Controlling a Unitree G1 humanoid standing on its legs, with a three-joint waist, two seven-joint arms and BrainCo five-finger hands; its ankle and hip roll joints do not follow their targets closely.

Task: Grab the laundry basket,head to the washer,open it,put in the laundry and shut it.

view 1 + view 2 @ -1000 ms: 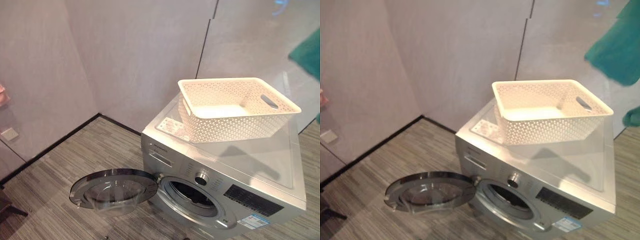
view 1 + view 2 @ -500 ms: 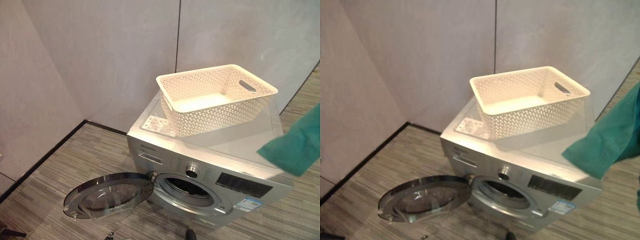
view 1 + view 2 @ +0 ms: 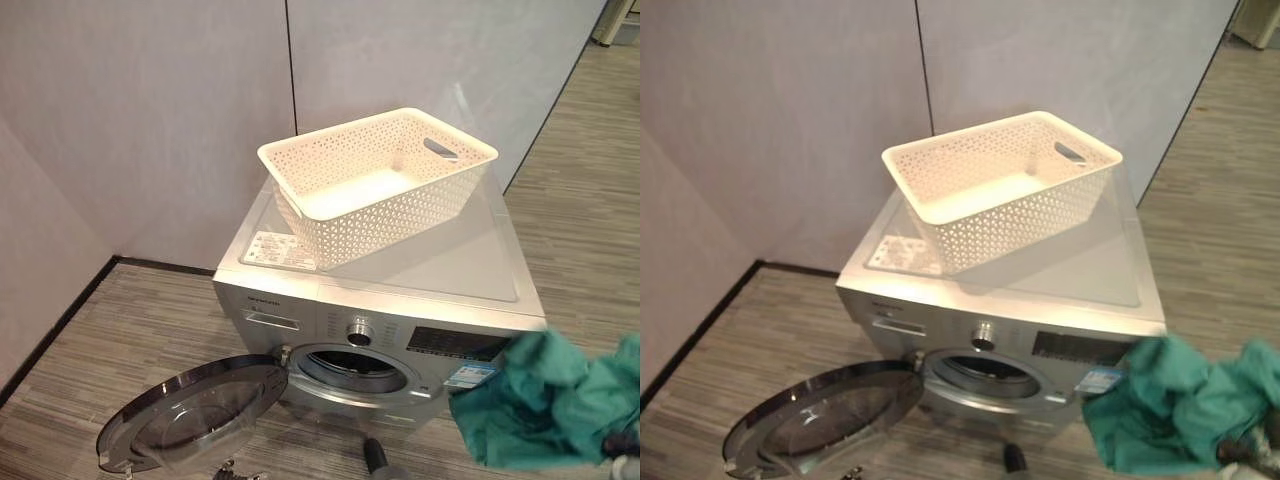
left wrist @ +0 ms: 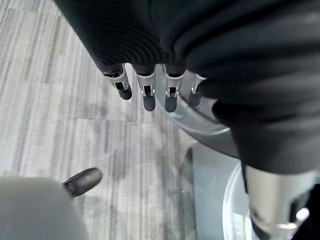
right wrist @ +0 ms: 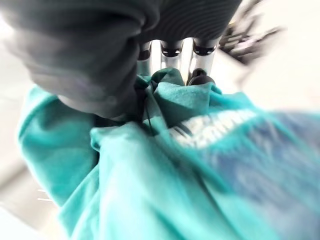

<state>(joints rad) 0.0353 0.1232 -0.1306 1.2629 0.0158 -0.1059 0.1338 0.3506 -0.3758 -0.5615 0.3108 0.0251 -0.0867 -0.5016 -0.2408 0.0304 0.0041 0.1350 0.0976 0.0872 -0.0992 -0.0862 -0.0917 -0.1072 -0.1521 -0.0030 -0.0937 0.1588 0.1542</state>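
Observation:
The white perforated laundry basket (image 3: 390, 225) stands empty on top of the silver washer (image 3: 440, 265). The washer's round door (image 3: 190, 415) hangs swung out to the left, and the drum opening (image 3: 350, 365) shows dark. A teal garment (image 3: 545, 410) hangs bunched low at the right, in front of the washer's front right corner. My right hand (image 5: 172, 55) is shut on that teal garment (image 5: 150, 180), fingers dug into its folds. My left hand (image 4: 150, 90) hangs over the striped floor by the door's rim, fingers relaxed and holding nothing.
Grey wall panels (image 3: 180, 100) stand close behind and to the left of the washer, with a black skirting line (image 3: 60, 320) at the left. Striped floor (image 3: 580, 200) runs on past the washer's right side. A label sheet (image 3: 272, 250) lies on the washer's top.
The camera has swung, shifting washer and basket leftward in the picture. The teal garment in my right hand has come down from mid right to low in front of the washer.

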